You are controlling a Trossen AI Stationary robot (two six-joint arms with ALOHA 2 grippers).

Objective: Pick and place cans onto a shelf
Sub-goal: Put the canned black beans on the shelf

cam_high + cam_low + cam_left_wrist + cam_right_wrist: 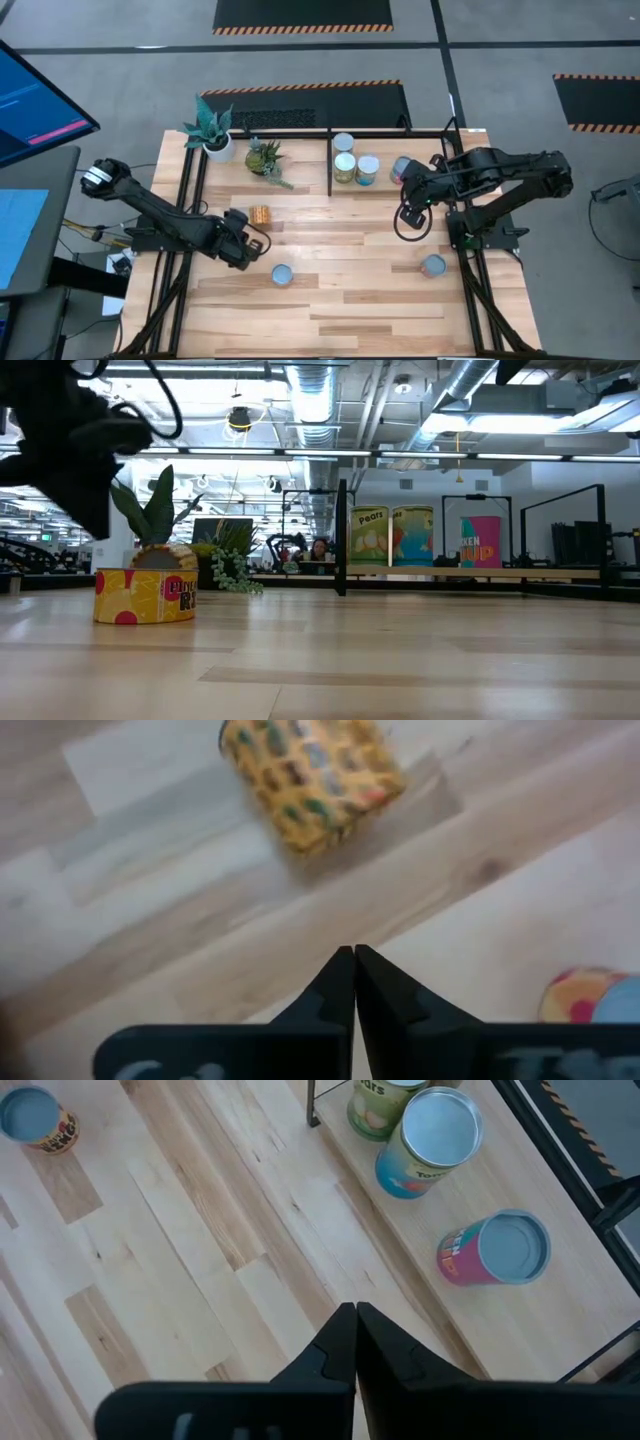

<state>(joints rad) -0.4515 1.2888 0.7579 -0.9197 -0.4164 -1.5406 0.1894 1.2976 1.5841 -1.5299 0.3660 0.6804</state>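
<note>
The left gripper (pixel 354 960), fingers pressed together and empty, is hovering near a tipped yellow patterned can (pixel 312 778); it should be opening wide before descending squarely.

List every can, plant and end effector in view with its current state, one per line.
Left end effector: shut, empty, above the table.
Right end effector: shut, empty, beside the shelf.
Yellow patterned can: on its side, on the table.
Pink-labelled can: in the black-framed shelf.
Two green-labelled cans: upright, shelved.
Light-blue-labelled can: upright, shelved.
Two potted plants: upright.
</note>
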